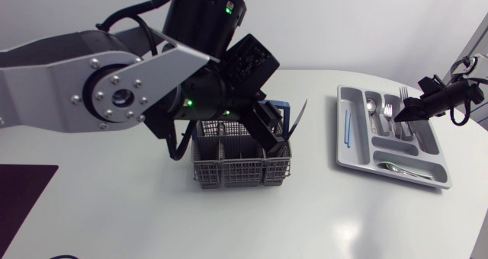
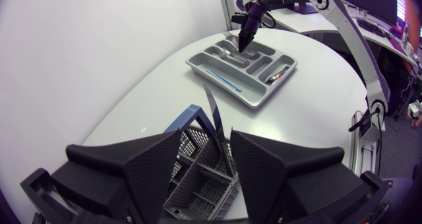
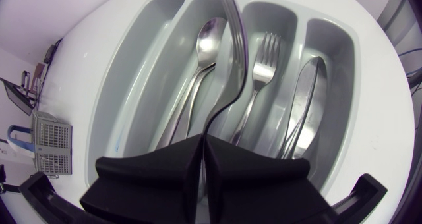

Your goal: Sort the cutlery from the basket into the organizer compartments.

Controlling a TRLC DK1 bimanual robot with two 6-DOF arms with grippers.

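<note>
Grey plastic mesh makes up the basket, which stands mid-counter in the head view. The left end effector hovers above its right end, and a knife juts upward beside it. Far right on the white counter lies the organizer. The right end effector hangs over its far half with the held fork pointing away.

In the left wrist view the left end effector is released, its fingers well apart. The knife stands in the basket between them, close against one finger and not gripped from both sides. This arm seems to be at the picking step. Its next move calls for closing squarely on the blade, then lifting straight up so the knife does not catch on the mesh.

In the right wrist view the right end effector is clenched on the handle of the held fork. The fork hangs above the divider between the slot holding a spoon and the slot holding the lying fork. The placing step looks to be in hand here. The held fork needs a small shift toward the lying fork's slot, then lowering and release. If it drops now, it could land in the spoon slot or across the divider.
</note>
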